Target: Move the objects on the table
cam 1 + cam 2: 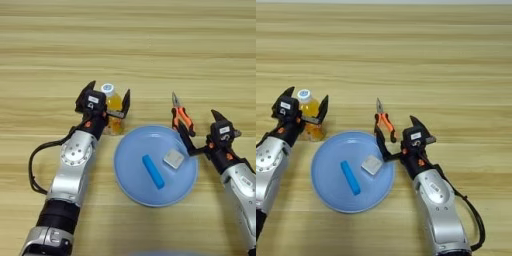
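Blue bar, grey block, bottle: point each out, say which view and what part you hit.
blue bar point(153, 171), left eye view, middle of its top face, on the plate.
grey block point(173, 159), left eye view, centre of its top face, on the plate.
bottle point(304, 94), right eye view, white cap.

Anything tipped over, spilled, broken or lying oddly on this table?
Nothing stands out. The bottle stands upright between the open left gripper's fingers. The blue bar and grey block lie flat in the plate; the pliers rest beside its rim, by the right gripper.
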